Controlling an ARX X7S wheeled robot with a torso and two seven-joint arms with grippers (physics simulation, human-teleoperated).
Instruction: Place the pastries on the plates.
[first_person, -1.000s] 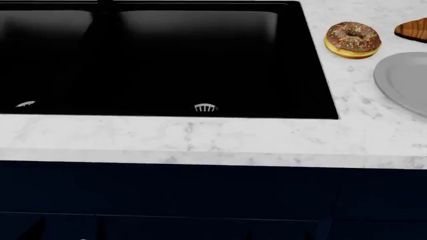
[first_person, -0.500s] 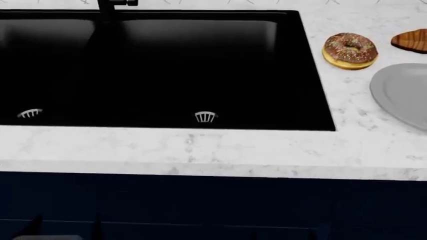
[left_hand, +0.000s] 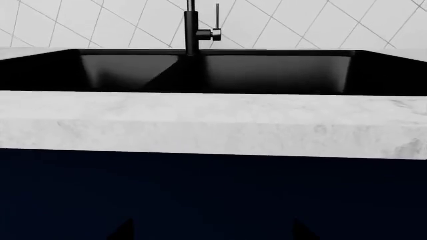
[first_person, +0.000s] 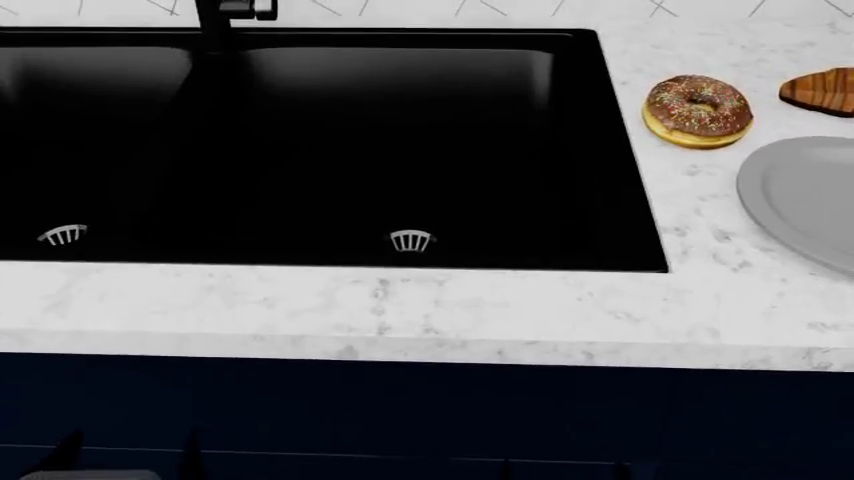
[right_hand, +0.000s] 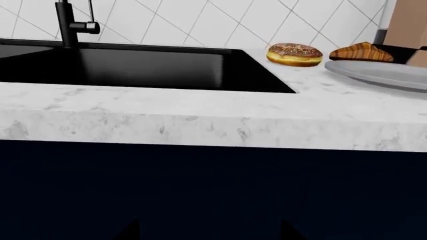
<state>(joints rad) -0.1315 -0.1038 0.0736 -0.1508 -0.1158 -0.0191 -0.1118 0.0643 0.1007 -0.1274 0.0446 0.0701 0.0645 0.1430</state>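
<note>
1. Neither gripper shows clearly; only dark finger tips poke in at the edge of each wrist view, low against the navy cabinet front (right_hand: 213, 190), so I cannot tell how their jaws are set.
2. Above the cabinet runs the marble counter (first_person: 400, 305), with the black double sink (first_person: 320, 140) sunk into it.
3. Just right of the sink sits the donut (first_person: 697, 110), flat on the counter.
4. Beyond the donut, farther from the sink, lies the croissant (first_person: 821, 92), cut off by the frame.
5. The grey plate (first_person: 801, 200) rests right of the sink, nearer the counter's front than both pastries and apart from them.
</note>
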